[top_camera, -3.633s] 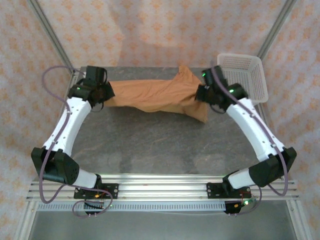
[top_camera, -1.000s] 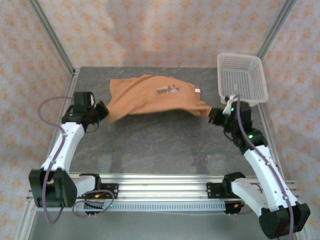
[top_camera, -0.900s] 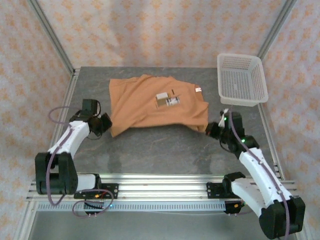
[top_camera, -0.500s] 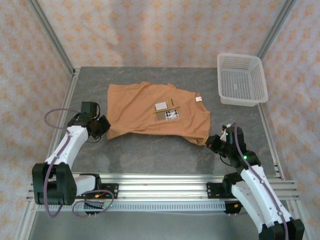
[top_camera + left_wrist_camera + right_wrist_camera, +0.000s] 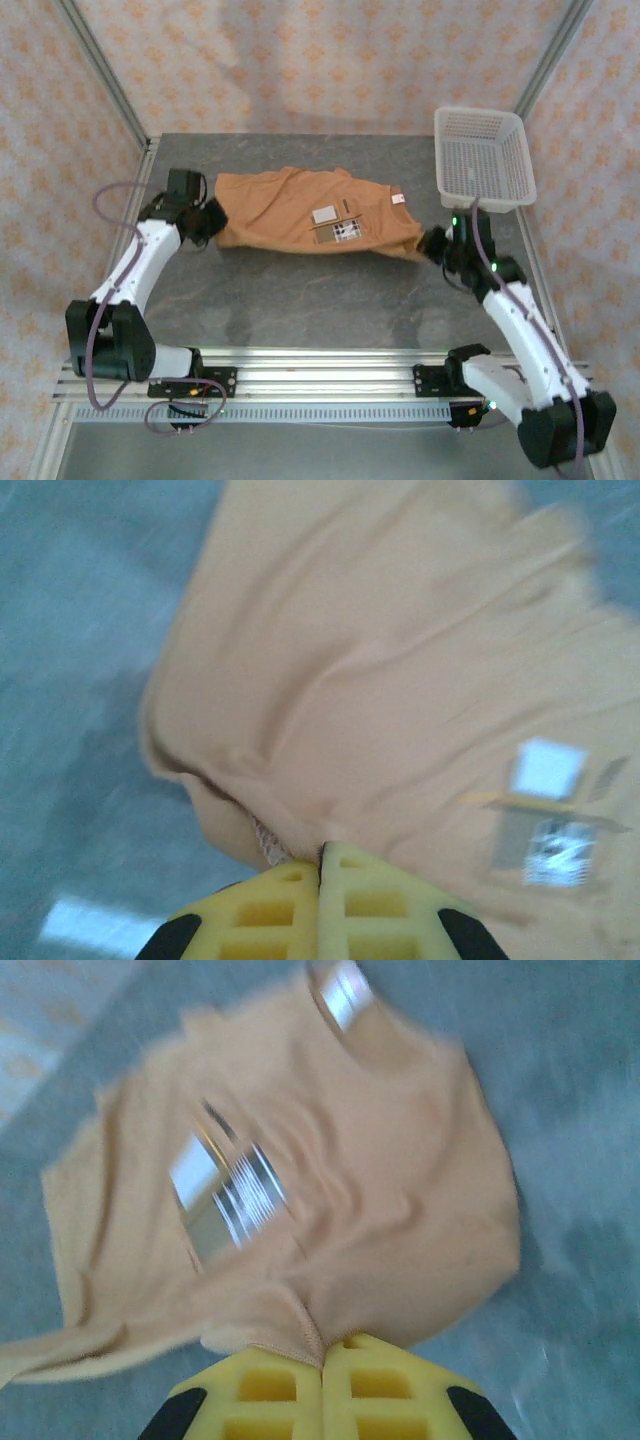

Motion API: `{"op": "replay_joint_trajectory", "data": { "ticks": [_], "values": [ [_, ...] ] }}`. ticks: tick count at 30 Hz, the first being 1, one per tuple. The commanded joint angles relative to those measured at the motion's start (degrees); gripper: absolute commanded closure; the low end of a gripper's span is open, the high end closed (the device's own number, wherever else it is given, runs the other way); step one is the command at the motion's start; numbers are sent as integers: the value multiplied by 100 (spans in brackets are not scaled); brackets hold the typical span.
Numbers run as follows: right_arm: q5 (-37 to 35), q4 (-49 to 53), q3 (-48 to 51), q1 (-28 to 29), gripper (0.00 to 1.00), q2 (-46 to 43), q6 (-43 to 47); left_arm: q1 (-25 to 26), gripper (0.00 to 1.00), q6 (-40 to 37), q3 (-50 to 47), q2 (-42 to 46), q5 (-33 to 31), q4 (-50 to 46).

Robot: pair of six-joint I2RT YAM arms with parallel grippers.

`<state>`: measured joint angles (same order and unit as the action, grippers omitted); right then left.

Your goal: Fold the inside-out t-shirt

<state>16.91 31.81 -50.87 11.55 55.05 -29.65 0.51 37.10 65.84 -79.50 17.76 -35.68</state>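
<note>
Top external view: the inside-out t-shirt (image 5: 290, 210) lies stretched across the far middle of the surface (image 5: 300, 300), with its white label (image 5: 396, 198) and pale print patch (image 5: 335, 222) facing up. The left fingers (image 5: 308, 920) are closed on its left edge — the right fingers (image 5: 336, 1400) clamp its right edge. A white basket (image 5: 480, 155) sits at the far right corner.
</note>
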Motion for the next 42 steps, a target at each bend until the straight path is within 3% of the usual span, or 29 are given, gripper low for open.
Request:
{"op": "replay_joint_trajectory", "data": {
  "ticks": [1, 6, 9, 18, 24, 31, 35, 42],
  "values": [
    [-766, -569, -1423, -38, 100, 705, 570, 71, 100, 94, 1351, -318, 94, -27],
    [-582, -73, -3447, -48, 100, 1393, 1048, 58, 100, -168, 3019, -417, -140, -768],
    [-430, 115, -4097, -49, 100, 1181, 1260, 21, 100, -327, 3640, -64, -313, -1085],
    [-488, 719, -5312, -50, 100, -32, 1609, -95, 100, -532, 4170, 1947, -1275, -1064],
    [-633, 969, -5991, -48, 100, -224, 1761, -95, 100, -598, 4548, 2298, -1155, -1114],
    [-730, 944, -5906, -50, 100, -70, 1852, -95, 100, -616, 4366, 2116, -940, -1104],
    [-830, 835, -5557, -46, 100, 128, 1978, -98, 100, -512, 3655, 1979, -669, -584],
    [-1141, 311, -4926, -48, 100, 823, 2316, -108, 100, -452, 3155, 943, -643, -126]
  ]
}}
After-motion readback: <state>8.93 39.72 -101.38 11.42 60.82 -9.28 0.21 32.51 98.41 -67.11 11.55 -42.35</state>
